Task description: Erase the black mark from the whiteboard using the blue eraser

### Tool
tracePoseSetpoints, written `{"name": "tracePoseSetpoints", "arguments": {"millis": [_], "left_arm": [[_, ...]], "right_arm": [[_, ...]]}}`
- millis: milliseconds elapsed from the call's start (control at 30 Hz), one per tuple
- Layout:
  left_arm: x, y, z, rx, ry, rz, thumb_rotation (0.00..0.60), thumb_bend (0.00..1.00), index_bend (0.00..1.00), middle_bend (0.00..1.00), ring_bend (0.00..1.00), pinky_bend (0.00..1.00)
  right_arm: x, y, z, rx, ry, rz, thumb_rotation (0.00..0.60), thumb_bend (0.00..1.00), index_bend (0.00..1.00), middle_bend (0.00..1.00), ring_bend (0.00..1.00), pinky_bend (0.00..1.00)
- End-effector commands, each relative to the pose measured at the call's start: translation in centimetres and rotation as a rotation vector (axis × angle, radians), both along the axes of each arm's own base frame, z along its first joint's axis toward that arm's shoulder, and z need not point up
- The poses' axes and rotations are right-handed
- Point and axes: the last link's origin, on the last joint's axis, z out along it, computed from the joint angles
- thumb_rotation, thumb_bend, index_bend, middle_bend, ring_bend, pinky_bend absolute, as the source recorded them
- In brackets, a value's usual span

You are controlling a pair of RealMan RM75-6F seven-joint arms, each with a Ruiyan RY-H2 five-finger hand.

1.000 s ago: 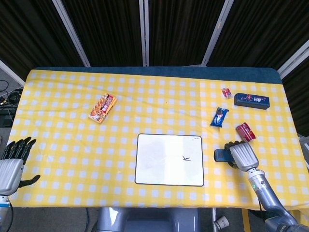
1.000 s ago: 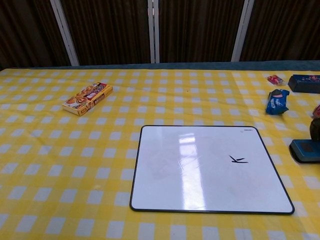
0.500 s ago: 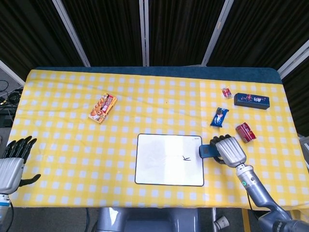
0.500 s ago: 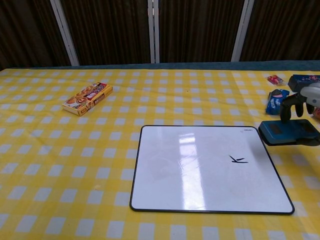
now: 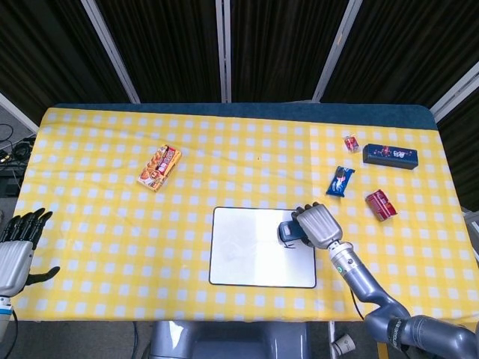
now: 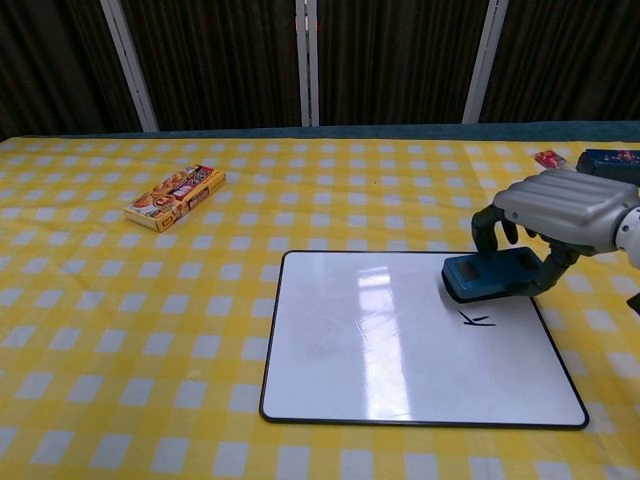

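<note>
since the earlier frames the right hand (image 6: 552,215) has carried the eraser (image 6: 493,275) from the tablecloth at the 3 o'clock side of the whiteboard (image 5: 251,254) to a position over the board's 2 o'clock area. right hand status: fingers curled down around the eraser, gripping it from above. eraser position: just beyond the black mark (image 6: 477,320), at the mark's 12 o'clock in the chest view; whether its underside touches the board surface cannot be told. in the head view the mark is visible just below the eraser.

left hand (image 5: 16,248) status: fingers spread, holding nothing, located at the table's 8 o'clock edge, well apart from the board.

other items on the yellow checked tablecloth (image 5: 97,202): orange snack box (image 5: 159,167) at the board's 10 o'clock; blue snack packet (image 5: 340,181), red can (image 5: 380,205), dark blue box (image 5: 389,155) and small red packet (image 5: 351,143) toward the board's 1 to 2 o'clock.
</note>
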Motion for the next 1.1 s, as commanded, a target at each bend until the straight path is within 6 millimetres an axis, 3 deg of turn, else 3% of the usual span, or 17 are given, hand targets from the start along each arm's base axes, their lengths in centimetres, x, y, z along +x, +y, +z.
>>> {"name": "tracePoseSetpoints", "arguments": {"millis": [33,300,500,700,867,1100], "left_arm": [[-0.1,0.0,0.0,0.0,-0.001,0.002,0.6,0.0,0.0,0.0,0.0,0.0],[0.0,0.0,0.0,-0.002,-0.002,0.001,0.6,0.0,0.0,0.0,0.0,0.0],[0.1,0.1,-0.3,-0.011,0.004,-0.004,0.6,0.0,0.0,0.0,0.0,0.0],[0.1,0.1,-0.3,-0.011,0.002,-0.003,0.6,0.0,0.0,0.0,0.0,0.0],[0.1,0.1,-0.1,-0.008,-0.001,-0.002,0.6,0.0,0.0,0.0,0.0,0.0],[0.1,0.0,0.0,-0.005,-0.004,-0.002,0.6,0.0,0.0,0.0,0.0,0.0]], "right_arm": [[-0.2,0.2,-0.3,0.016,-0.007,-0.022,0.6,0.25,0.49,0.54,0.45,0.46],[-0.6,1.5,-1.2,0.069,0.033,-0.015,0.6,0.3,0.5,0.55,0.46,0.46],[0.0,4.8,-2.5,0.189,0.059,0.045,0.6,0.34,0.51,0.56,0.47,0.47],[1.0,6.5,-2.9,0.236,0.059,0.09,0.6,0.36,0.51,0.56,0.47,0.47],[1.5,6.1,-2.9,0.215,0.06,0.102,0.6,0.36,0.51,0.56,0.47,0.47],[0.7,3.3,-2.1,0.107,0.104,0.089,0.6,0.37,0.51,0.56,0.47,0.47]]}}
